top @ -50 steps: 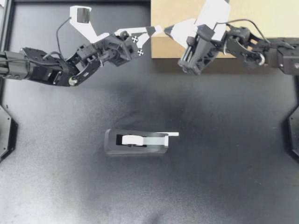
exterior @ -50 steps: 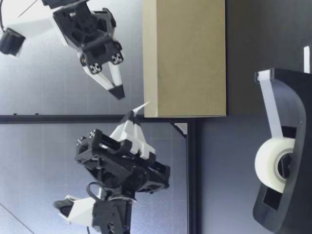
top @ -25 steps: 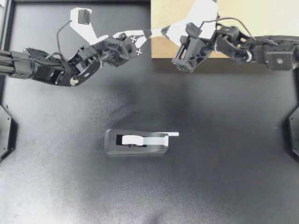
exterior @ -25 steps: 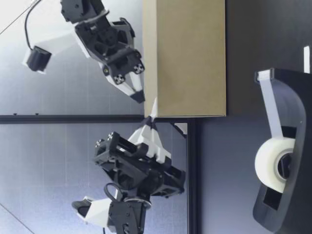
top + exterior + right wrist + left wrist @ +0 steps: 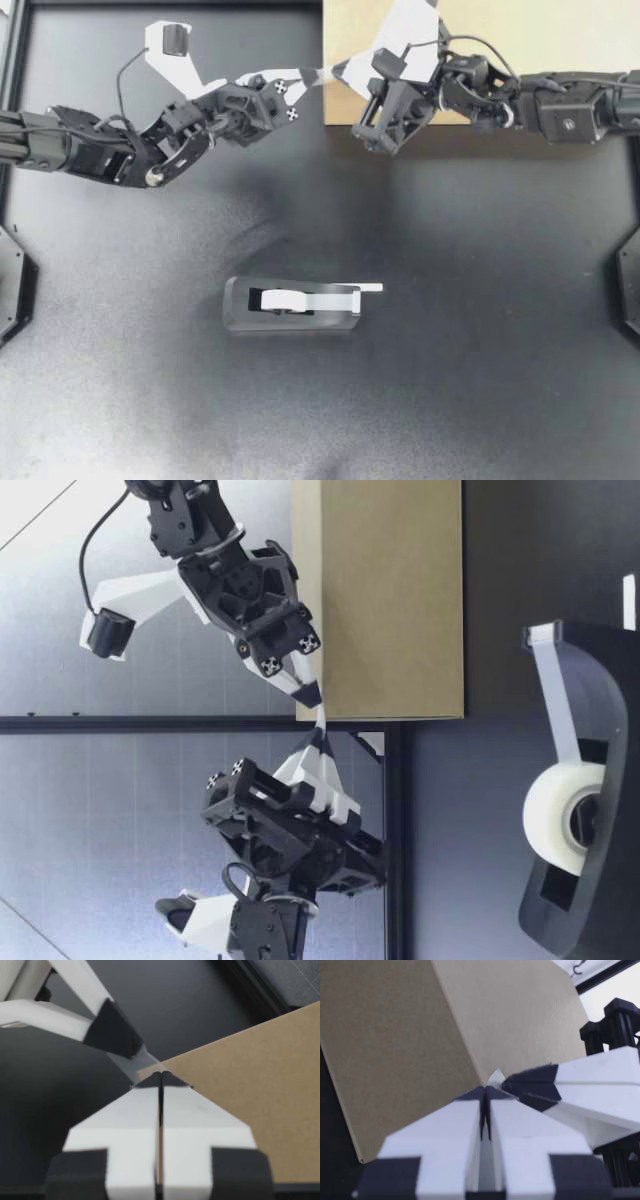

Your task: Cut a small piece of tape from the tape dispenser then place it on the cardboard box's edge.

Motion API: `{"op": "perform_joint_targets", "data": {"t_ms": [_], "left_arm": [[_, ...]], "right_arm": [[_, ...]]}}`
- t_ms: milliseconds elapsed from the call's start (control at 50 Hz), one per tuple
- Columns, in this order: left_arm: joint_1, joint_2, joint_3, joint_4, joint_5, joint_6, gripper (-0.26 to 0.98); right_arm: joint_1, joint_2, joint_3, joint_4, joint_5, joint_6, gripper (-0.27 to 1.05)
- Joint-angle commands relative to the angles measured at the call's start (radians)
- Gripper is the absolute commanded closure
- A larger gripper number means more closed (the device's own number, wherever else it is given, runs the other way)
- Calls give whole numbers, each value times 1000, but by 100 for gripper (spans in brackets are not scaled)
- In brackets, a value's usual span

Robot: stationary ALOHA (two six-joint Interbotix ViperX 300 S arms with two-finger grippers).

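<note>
Left hand and right hand now meet tip to tip at the left corner of the cardboard box, which stands at the far side of the table. A second ago both hung above that corner, the right hand farther to the right. Since then the right arm has swung left, and both hands have sunk until their tips sit against the box's upright corner edge, just under its top.

In the left wrist view the left hand's fingers are pressed flat together, and the piece of tape pokes out just ahead of them, reaching toward the corner. From the right wrist view the same strip runs from the left hand's dark tip to the box edge. I judge that the left hand has it pinched. The right hand's fingers are also closed tight, tips touching the corner where the tape ends. Whether the strip is caught between them or only pressed under them, I cannot tell.

So cutting is done and placing is under way, with the tape at the box's edge but not yet visibly stuck flat. The tape dispenser lies near the middle of the table, well apart from both hands.
</note>
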Motion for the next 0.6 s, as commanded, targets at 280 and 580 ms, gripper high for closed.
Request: {"op": "perform_joint_targets", "data": {"t_ms": [280, 580], "left_arm": [[9, -18, -8, 0, -3, 2, 81], [8, -25, -6, -3, -5, 12, 61]], "right_arm": [[-32, 35, -67, -11, 29, -2, 94], [-32, 37, -75, -15, 37, 0, 94]]}}
